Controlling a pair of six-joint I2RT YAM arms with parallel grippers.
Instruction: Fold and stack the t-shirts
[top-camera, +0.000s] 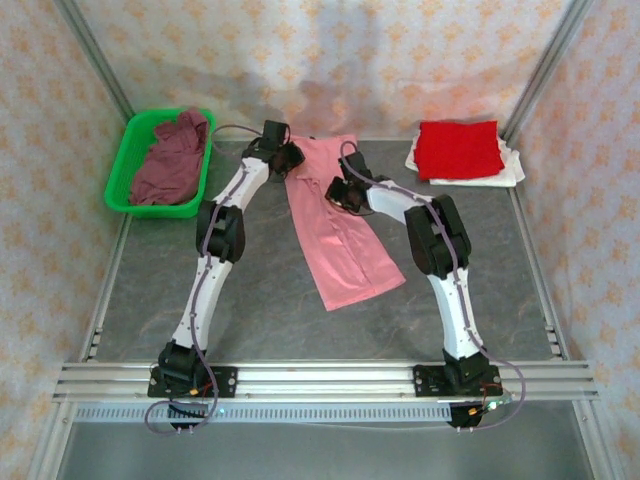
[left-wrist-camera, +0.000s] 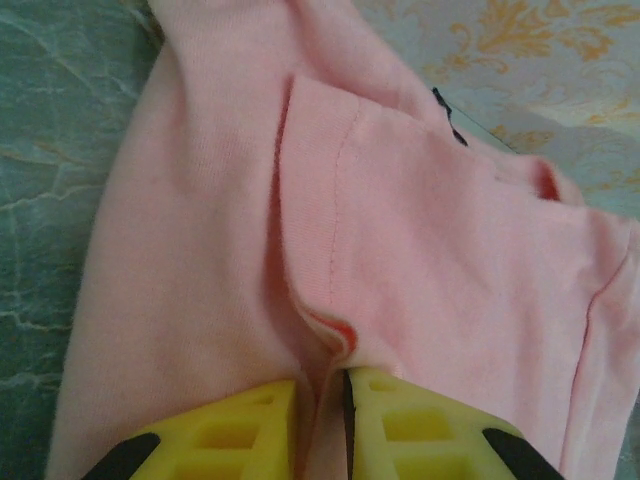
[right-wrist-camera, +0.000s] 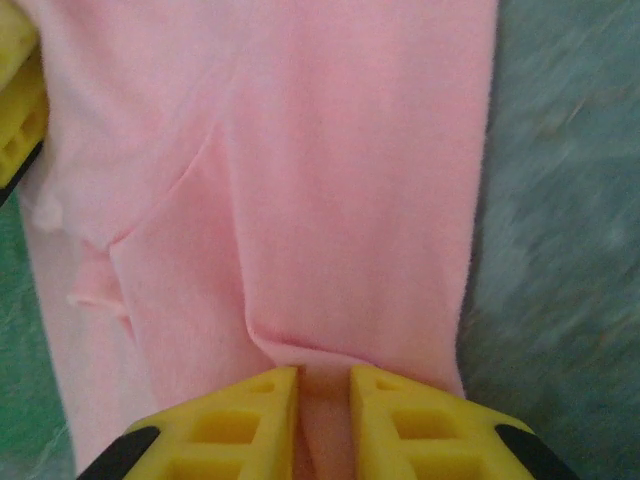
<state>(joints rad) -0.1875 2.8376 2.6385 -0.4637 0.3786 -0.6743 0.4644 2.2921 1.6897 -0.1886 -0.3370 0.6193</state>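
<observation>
Nearest, a bare stretch of the grey marbled surface (top-camera: 260, 310) lies just ahead of the arm bases. Past it the light pink t-shirt (top-camera: 345, 250) lies on the surface, folded into a long narrow strip that runs slantwise from near-right to far-left across the middle. The right fingers (right-wrist-camera: 240, 420) sit on the far half of the strip, toward its right edge. They stand a narrow gap apart with a ridge of pink cloth puckered up between them, and whether they clamp it cannot be told. Just beyond, the left fingers (left-wrist-camera: 230, 430) are at the strip's far end beside a sleeve hem, pressed close together on a thin fold of the pink cloth. Farther back on the left, a green basket (top-camera: 120, 165) holds the dusty maroon t-shirt (top-camera: 170, 160), crumpled, with one part rising over the far rim. At the far right corner the bright red t-shirt (top-camera: 458, 148) lies folded on top of the white t-shirt (top-camera: 505, 172), whose edges show beside it.
</observation>
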